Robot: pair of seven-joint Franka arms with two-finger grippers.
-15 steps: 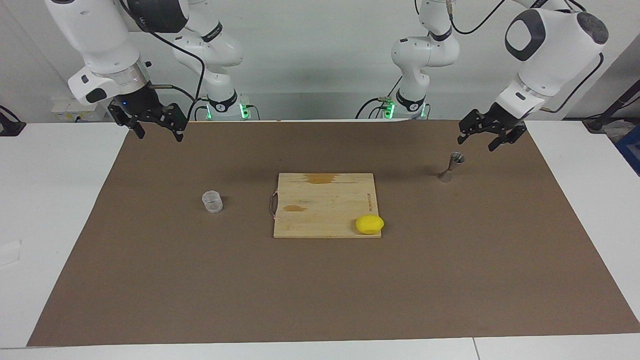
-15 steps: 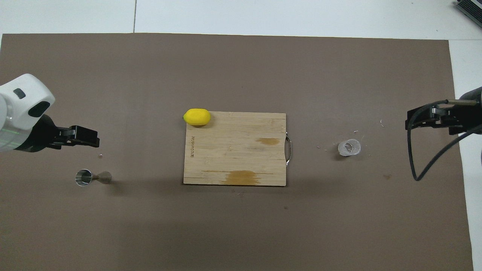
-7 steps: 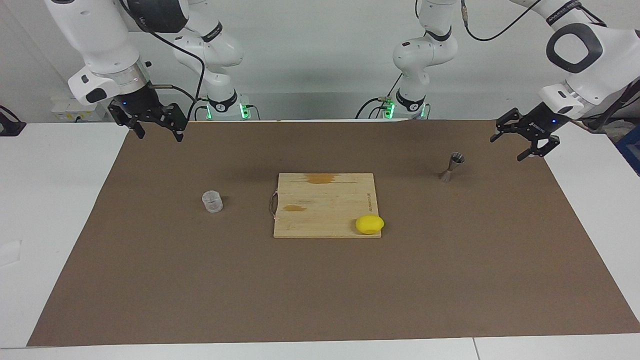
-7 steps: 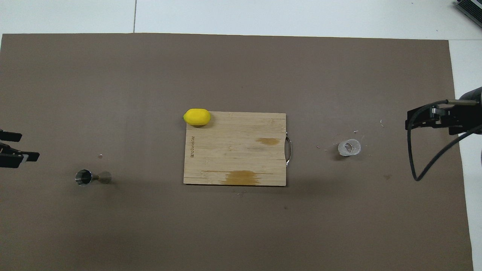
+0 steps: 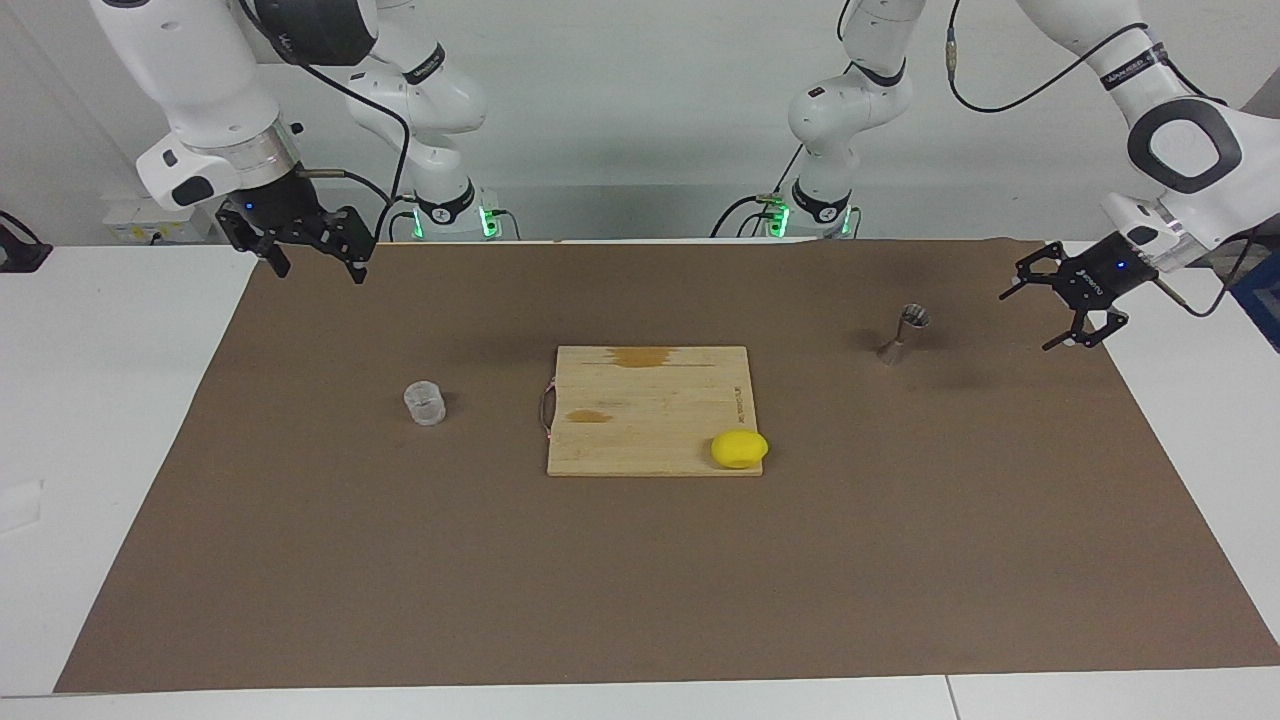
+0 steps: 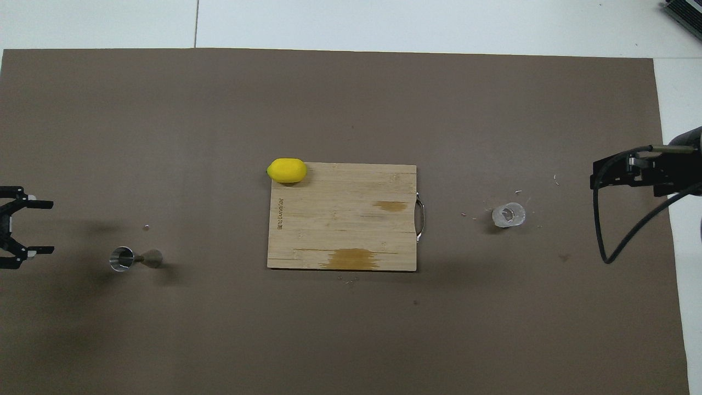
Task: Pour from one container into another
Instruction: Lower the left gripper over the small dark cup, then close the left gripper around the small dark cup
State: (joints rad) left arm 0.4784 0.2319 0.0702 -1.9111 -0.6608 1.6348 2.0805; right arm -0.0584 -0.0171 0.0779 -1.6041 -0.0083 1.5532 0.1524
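Jaws open on left gripper [image 5: 1067, 313] beside jigger [image 5: 904, 335], right gripper [image 5: 316, 264] likewise

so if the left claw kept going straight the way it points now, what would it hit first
Probably the jigger. The open left claw points slantwise down toward it with nothing between, though it may be too high and pass over.

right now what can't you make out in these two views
- Clear cup: both views, too small and see-through to tell whether it holds anything.
- Jigger: both views, bowl too small to see inside.
- Left gripper: overhead view, cut off by the edge.
- Printing on cutting board: too small to read.
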